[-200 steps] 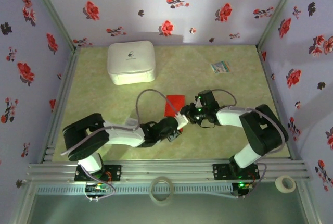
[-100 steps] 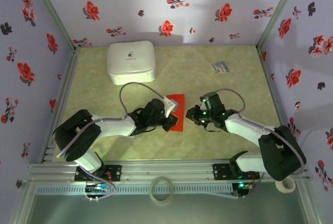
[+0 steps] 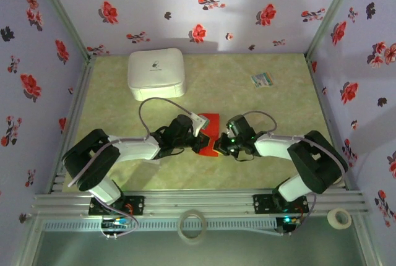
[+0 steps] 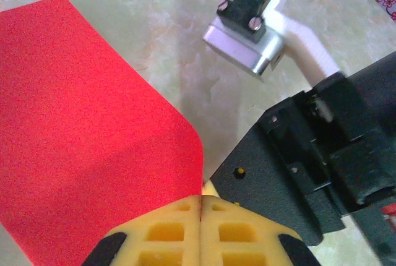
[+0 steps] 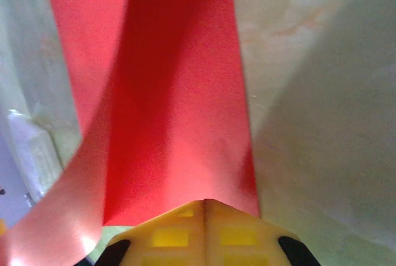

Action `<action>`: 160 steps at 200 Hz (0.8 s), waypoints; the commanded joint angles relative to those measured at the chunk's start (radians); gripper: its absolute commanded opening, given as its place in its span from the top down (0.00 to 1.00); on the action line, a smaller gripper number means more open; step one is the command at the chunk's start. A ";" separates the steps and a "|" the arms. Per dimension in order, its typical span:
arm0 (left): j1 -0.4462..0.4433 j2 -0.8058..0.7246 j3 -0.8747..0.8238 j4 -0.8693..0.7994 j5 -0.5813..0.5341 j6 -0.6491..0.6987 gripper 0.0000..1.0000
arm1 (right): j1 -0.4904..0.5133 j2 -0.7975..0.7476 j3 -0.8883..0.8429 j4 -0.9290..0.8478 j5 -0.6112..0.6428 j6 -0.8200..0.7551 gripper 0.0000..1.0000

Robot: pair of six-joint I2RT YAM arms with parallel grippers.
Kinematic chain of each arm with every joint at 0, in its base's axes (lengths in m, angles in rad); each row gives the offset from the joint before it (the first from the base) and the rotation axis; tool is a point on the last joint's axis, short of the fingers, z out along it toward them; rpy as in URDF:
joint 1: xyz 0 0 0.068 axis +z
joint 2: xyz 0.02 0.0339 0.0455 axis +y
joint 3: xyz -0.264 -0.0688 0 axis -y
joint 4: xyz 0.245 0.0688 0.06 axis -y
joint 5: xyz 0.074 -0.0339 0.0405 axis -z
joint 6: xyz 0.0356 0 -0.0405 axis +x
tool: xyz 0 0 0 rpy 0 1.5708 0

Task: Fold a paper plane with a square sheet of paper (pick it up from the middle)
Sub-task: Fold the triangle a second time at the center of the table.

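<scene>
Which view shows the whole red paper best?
The top external view: the red paper shows its outline and its place on the table, though the arms cover part of it. In the left wrist view, the paper is one flat face with a rounded corner; in the right wrist view, a strip curling at left.

White arms (image 3: 133,148), yellow fingertips (image 4: 164,232), grey-looking cables (image 3: 141,112)

My left tool (image 3: 203,136) and right tool (image 3: 218,145) crowd each other; white box (image 3: 156,74) bars far left, table (image 3: 216,86) open far middle
</scene>
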 commanded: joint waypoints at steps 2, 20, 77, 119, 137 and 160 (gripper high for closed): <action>0.006 0.017 -0.007 0.029 0.014 -0.028 1.00 | 0.011 0.026 0.023 -0.085 0.056 -0.031 0.98; 0.006 0.022 -0.008 0.041 0.013 -0.049 1.00 | 0.010 0.021 0.042 -0.199 0.113 -0.092 0.98; 0.006 0.061 0.011 0.079 0.030 -0.154 1.00 | -0.016 -0.039 0.070 -0.351 0.135 -0.193 0.97; 0.003 0.102 0.008 0.127 0.030 -0.242 1.00 | -0.041 -0.082 0.054 -0.380 0.139 -0.212 0.97; 0.004 0.117 -0.007 0.168 0.030 -0.268 1.00 | -0.044 -0.083 0.049 -0.350 0.119 -0.205 0.96; 0.003 0.136 -0.016 0.199 0.029 -0.286 1.00 | -0.043 -0.098 0.042 -0.287 0.087 -0.174 0.94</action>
